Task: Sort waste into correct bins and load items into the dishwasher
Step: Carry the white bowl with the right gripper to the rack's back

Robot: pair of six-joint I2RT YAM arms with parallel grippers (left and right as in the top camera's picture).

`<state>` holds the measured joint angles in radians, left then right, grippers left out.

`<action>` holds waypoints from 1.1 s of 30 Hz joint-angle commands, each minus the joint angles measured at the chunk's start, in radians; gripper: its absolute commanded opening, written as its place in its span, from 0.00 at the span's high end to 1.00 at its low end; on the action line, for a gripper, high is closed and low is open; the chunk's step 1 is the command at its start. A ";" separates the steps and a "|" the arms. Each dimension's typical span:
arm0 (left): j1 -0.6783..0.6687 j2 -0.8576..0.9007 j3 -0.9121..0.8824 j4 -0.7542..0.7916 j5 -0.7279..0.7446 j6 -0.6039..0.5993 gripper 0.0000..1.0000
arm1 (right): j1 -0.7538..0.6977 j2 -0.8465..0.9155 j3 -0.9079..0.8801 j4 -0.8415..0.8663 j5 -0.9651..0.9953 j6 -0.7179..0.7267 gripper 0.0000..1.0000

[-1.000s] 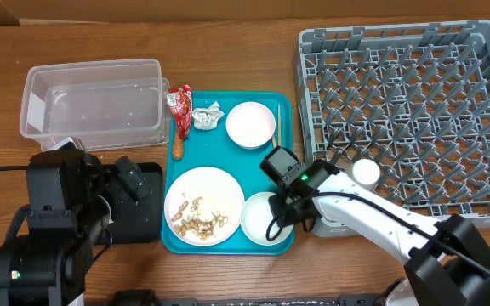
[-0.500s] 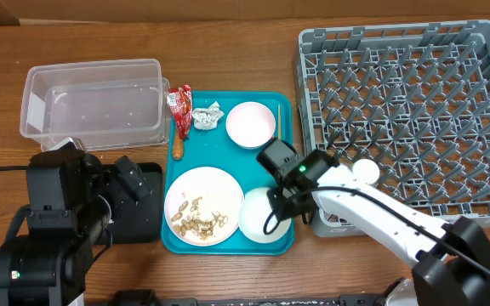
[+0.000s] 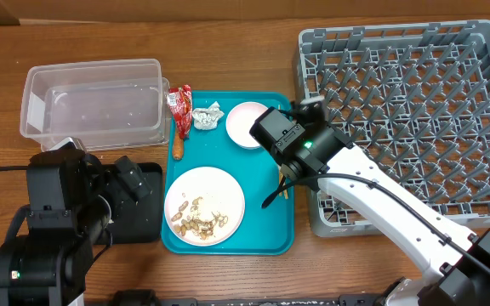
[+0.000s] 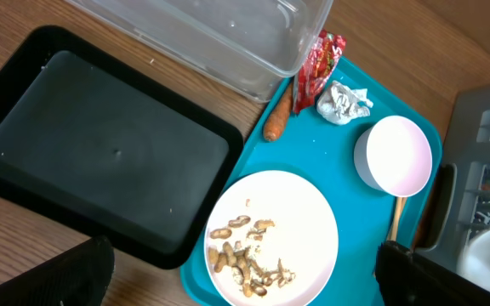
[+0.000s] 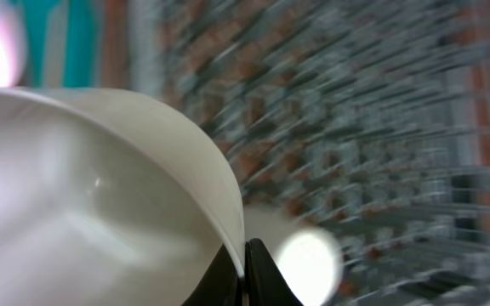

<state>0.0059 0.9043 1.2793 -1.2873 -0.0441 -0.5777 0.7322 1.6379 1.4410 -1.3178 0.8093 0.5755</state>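
Right gripper (image 5: pixel 245 276) is pinched tight on the rim of a white bowl (image 5: pixel 100 187). The wrist view is badly blurred, but the thin edge sits squarely between the two fingertips and the bowl fills the left half of that shot. From overhead the bowl itself is hidden under the arm. The wrist is over the seam between the teal tray (image 3: pixel 266 234) and the left edge of the grey dish rack (image 3: pixel 407 110), just beside the pale pink bowl (image 3: pixel 247 123). The pink bowl sits in the tray's upper right corner, with the wooden chopsticks (image 4: pixel 395 219) lying along the tray's right edge below it. Lower left on the tray is the white round plate (image 3: pixel 204 191), beige peanut shells scattered across its lower half. Up in the tray's top left corner the waste is bunched together. There's the red shiny wrapper (image 3: pixel 178 104), the silvery-white paper wad (image 3: pixel 206 116) just beside it, and the orange-brown sausage stick (image 3: pixel 179 146) lying below the wrapper. The clear plastic tub (image 3: pixel 92 65) stands on the wooden table (image 3: pixel 228 42) just left of the tray. The flat black tray (image 4: pixel 100 153) lies below the tub, and neither shows any waste inside. Left gripper (image 4: pixel 241 263) hangs spread wide with nothing in it, its dark fingers (image 4: pixel 58 280) framing the black tray and the plate in the wrist view. In that view's bottom right corner, by the rack, something white and round shows, and I can't tell what it is.
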 commanded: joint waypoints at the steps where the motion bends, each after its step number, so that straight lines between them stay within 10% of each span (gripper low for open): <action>1: -0.005 -0.001 0.014 0.002 0.004 -0.013 0.00 | -0.016 -0.001 0.030 0.027 0.376 0.160 0.96; 20: -0.005 -0.001 0.014 0.002 0.004 -0.013 0.00 | -0.473 0.192 0.030 0.280 0.419 0.037 0.96; 33: -0.005 -0.001 0.014 0.002 0.004 -0.013 0.00 | -0.483 0.224 0.028 0.344 0.403 0.018 0.96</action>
<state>0.0059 0.9043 1.2793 -1.2869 -0.0441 -0.5777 0.2386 1.8713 1.4445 -0.9829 1.2098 0.6018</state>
